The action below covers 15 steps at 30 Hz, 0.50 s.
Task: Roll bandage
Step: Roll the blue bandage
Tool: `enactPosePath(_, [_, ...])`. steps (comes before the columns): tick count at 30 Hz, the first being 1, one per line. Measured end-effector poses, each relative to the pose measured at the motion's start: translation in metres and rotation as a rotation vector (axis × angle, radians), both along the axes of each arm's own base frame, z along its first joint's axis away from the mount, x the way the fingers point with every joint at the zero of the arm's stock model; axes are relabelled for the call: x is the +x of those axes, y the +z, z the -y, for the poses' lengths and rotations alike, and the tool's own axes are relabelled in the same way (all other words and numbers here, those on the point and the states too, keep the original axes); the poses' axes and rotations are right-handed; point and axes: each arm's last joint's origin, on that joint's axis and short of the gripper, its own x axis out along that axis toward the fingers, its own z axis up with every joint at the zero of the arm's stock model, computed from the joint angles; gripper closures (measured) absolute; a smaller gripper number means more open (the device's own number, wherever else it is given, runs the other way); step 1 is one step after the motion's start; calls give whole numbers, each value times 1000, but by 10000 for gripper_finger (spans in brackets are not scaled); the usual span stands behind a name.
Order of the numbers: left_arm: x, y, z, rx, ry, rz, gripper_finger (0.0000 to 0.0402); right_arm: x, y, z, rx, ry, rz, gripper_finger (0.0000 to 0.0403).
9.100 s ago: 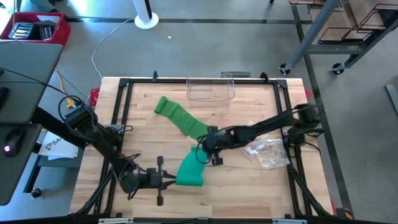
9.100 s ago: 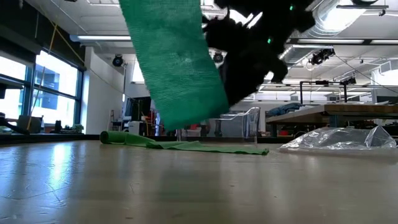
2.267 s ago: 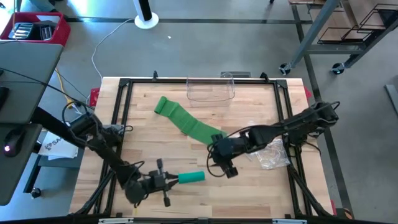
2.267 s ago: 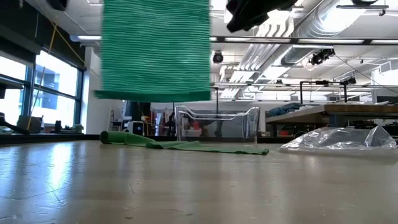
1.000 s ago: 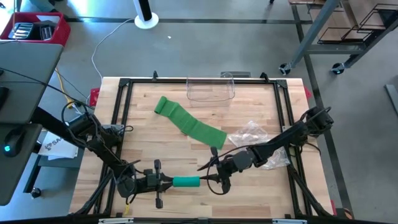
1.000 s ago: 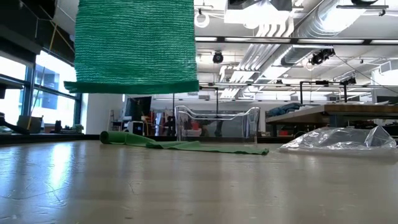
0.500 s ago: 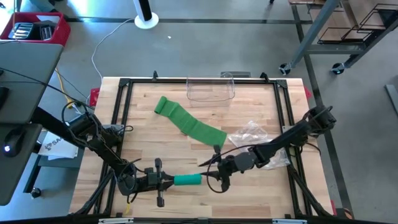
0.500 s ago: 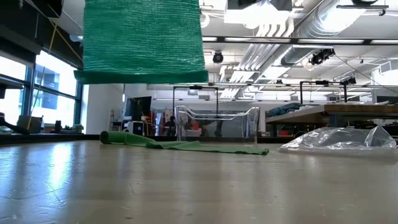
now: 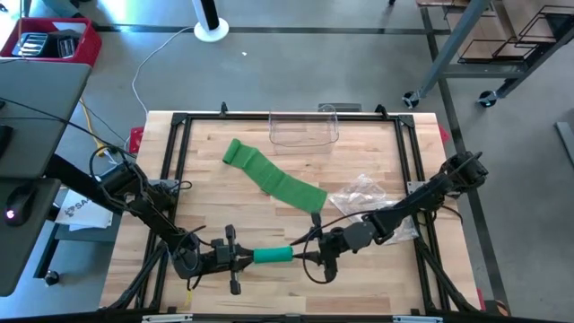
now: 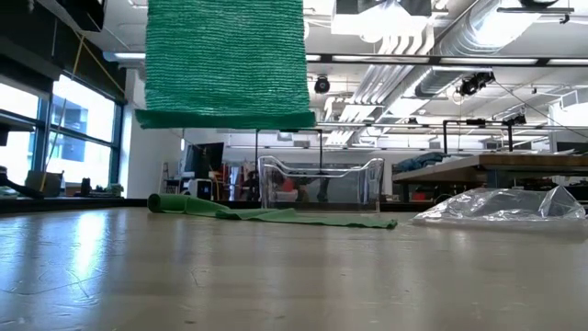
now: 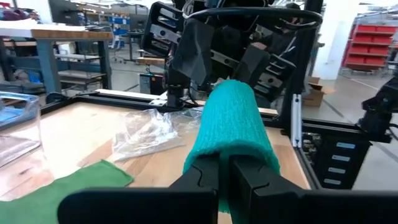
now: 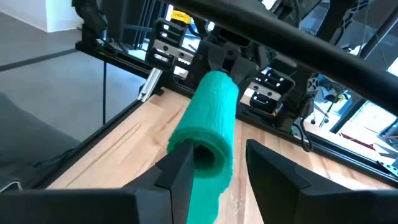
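A green bandage rolled into a tube [image 9: 272,256] hangs level above the table near its front edge; the low view shows it [image 10: 225,64] clear of the wood. My left gripper [image 9: 249,258] is shut at the tube's left end. My right gripper [image 9: 307,256] is open at the tube's right end [image 12: 205,149], one finger on either side of it. A second green bandage [image 9: 273,178] lies flat on the table, its far left end [image 9: 235,152] rolled up. My left gripper comes level from the table's left, its fingers lying along the tube. The tube's left end [image 11: 227,158] wraps around the shut fingertips and hides them. The tube is lifted clear and sticks out level toward the right gripper. My right gripper has one finger [image 12: 181,167] close against the tube's right end; whether it touches I cannot tell. The other finger [image 12: 273,168] stands apart from it.
A crumpled clear plastic bag [image 9: 372,208] lies right of centre, under the right arm. A clear plastic container [image 9: 303,130] stands at the far edge. A black frame [image 9: 179,121] runs around the table.
My left gripper has held the tube nearly in place, and the tube has stayed level and clear of the wood. My right gripper has moved to the tube's right end.
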Motion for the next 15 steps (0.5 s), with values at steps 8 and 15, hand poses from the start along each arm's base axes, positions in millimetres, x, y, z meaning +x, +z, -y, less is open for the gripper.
enactPosePath(8, [1,0,-1,-2,-13,3,401,-1,-2,1,-28,-26,-16,266])
enactPosePath(15, [0,1,1,1,-19,7,401,-1,-3,1,-40,-46,-27,266])
